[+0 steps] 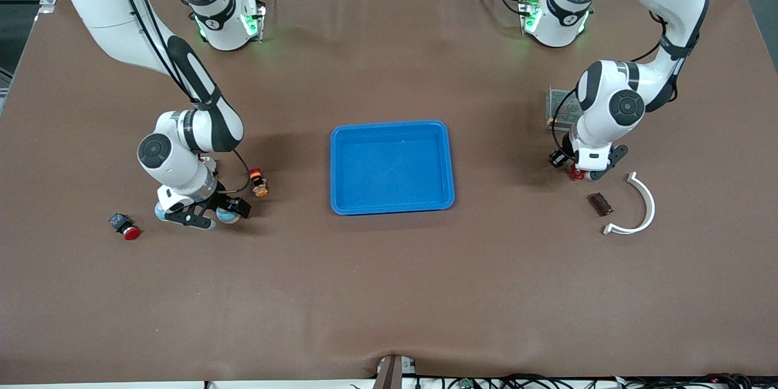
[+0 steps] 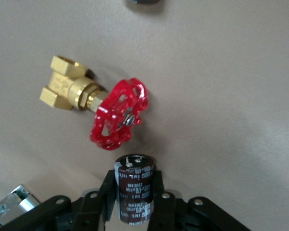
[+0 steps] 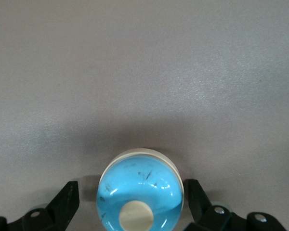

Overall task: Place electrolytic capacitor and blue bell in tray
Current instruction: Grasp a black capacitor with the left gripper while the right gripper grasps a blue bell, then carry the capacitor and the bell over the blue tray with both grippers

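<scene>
Toward the left arm's end from the empty shallow bright-blue plastic tray (image 1: 392, 167), the left gripper (image 2: 133, 199) pinches the dark cylindrical electrolytic capacitor (image 2: 134, 188); lifting comes next. At the right arm's end, the right gripper (image 3: 132, 202), fingers spread, straddles the glossy blue dome-shaped bell (image 3: 140, 192).

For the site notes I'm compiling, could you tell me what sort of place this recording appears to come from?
Most likely a robotics lab bench: two arms mounted on a brown-covered table, aluminium framing at its corners, and assorted small parts laid out around a blue tray, such as an electrolytic capacitor and a brass valve.

table (image 1: 389, 292): brown | on it: tray (image 1: 392, 167), white arc (image 1: 638, 206), red-capped button (image 1: 124, 226)
</scene>
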`<state>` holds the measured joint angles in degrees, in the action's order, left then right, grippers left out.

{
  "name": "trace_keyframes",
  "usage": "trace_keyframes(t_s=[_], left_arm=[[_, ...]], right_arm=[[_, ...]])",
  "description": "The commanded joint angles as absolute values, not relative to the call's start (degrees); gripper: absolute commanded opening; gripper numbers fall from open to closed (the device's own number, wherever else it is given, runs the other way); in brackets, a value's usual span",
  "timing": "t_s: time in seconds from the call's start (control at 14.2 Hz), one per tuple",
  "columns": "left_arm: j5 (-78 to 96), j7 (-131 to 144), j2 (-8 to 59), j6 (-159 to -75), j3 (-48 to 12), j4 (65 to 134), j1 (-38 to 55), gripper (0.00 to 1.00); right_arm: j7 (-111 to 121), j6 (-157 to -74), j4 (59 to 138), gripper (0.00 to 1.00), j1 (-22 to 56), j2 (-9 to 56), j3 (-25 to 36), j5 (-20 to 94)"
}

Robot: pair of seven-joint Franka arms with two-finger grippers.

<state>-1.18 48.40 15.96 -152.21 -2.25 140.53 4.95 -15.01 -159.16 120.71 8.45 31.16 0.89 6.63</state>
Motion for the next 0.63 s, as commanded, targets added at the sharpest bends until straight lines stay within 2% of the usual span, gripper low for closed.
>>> trace_keyframes(t_s=[0.0,0.07,0.21,0.28,0.35,0.56], left_arm=[[-1.1,51.0,15.3,-152.5,-3.1,139.3,5.3,0.00],[-1.1,53.2,15.3,-152.1,-4.6,138.5,5.3,0.00],[-1.1,59.9,15.8,-152.1,-8.5,136.1,5.4,0.00],[-1.1,62.7,16.1,-151.5,-9.9,134.7,5.6,0.00],[-1.1,65.2,16.5,-150.3,-11.2,133.1,5.9,0.00],[-1.1,73.4,19.1,-145.4,-13.7,126.4,7.8,0.00]], right_arm=[[-12.7,-158.9,120.6,1.00,8.0,31.1,1.1,6.9],[-10.8,-157.3,120.5,0.86,7.9,30.9,1.2,6.9],[-7.9,-155.5,120.4,0.44,7.1,30.5,1.2,6.9],[-7.8,-155.4,120.4,0.19,7.1,30.4,1.1,7.0],[-8.3,-155.3,120.3,0.00,7.2,30.4,1.1,7.0],[-10.9,-151.5,119.0,0.00,7.4,30.1,1.1,7.5]])
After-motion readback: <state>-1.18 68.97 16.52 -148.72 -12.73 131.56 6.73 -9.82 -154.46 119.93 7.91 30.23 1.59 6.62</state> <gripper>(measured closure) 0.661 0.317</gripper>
